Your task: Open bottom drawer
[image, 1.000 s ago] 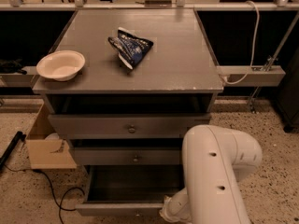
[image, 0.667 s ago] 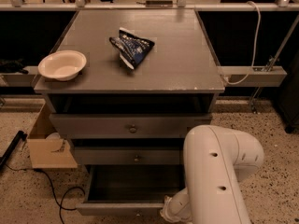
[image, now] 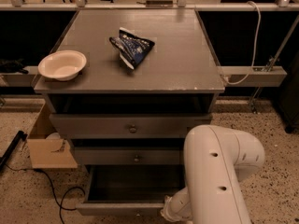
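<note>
Comparing against one second ago: what differs? (observer)

Nothing I can measure. The bottom drawer point(image: 117, 209) stands pulled out by the same amount, its dark inside showing. It sits under the middle drawer point(image: 131, 157) and the top drawer point(image: 132, 126), both pushed in as before. My arm point(image: 219, 171) fills the same lower-right patch of the view. (me)

Where is your gripper, and what is its state? (observer)

My gripper point(image: 166, 213) is at the lower edge of the view, just beside the right end of the bottom drawer's front panel. My own white arm covers most of it. Open or closed: I cannot tell. Touching the panel or not: I cannot tell either. (me)

Is the top surface unchanged? (observer)

Unchanged. The bowl point(image: 62, 65) stands upright at the front left corner of the cabinet top point(image: 182, 64). The snack bag point(image: 132, 48) lies crumpled near the middle, well apart from the bowl. A cardboard box point(image: 49, 150) stands on the floor left of the cabinet, with a black cable point(image: 56, 195) near it. (me)

Any legible writing? (observer)

The bag is dark blue with white print, too small to read. (me)
</note>
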`<state>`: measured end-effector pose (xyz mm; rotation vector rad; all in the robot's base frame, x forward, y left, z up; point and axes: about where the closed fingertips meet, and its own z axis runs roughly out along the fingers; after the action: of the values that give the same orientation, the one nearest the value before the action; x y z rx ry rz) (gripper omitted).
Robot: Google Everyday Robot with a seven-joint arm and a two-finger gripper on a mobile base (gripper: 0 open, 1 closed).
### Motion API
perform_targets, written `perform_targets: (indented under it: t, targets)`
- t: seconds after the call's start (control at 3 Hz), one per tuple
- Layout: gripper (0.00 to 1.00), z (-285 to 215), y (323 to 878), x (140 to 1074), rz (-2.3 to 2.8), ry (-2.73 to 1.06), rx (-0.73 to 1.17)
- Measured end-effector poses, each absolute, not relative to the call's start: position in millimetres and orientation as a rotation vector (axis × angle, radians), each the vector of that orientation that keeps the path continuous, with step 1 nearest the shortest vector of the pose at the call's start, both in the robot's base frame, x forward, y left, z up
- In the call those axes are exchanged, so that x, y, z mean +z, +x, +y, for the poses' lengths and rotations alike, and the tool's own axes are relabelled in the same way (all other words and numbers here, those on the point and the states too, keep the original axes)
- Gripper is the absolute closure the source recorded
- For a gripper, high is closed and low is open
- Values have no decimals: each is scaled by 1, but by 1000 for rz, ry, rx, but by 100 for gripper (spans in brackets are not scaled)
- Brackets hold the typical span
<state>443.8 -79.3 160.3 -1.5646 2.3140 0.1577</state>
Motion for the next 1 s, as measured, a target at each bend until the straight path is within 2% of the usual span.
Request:
perform_targets:
  t: [0.33, 1.0]
  targets:
    - [100, -79, 444, 160, 2314, -1565, 158]
    - [58, -79, 444, 160, 2314, -1565, 158]
